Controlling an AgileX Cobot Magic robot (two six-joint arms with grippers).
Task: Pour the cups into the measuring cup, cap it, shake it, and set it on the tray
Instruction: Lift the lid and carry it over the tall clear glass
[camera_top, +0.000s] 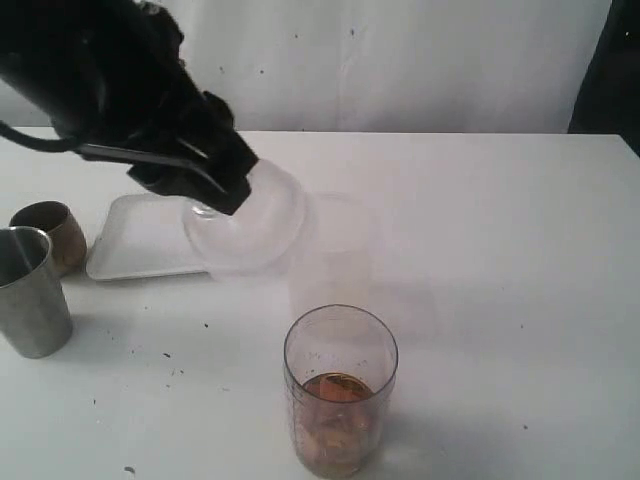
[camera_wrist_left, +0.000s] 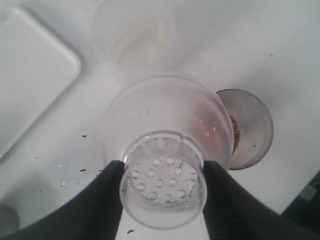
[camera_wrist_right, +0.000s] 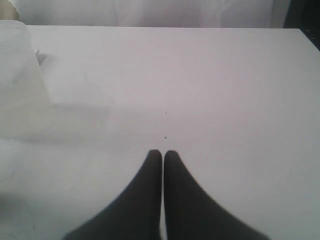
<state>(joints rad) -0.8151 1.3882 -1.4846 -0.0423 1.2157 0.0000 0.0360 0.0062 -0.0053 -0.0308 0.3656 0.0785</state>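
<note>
Clear dome lid (camera_top: 262, 218) is pinched at its narrow end with holes by my left gripper (camera_wrist_left: 163, 175), above the right end of the white tray (camera_top: 135, 240). I see the measuring cup (camera_top: 340, 385) upright at near centre, with brown liquid at the bottom. My right gripper (camera_wrist_right: 163, 156) has its fingers pressed together over the bare table (camera_wrist_right: 230, 100)

no legible text, no labels, no numbers
</note>
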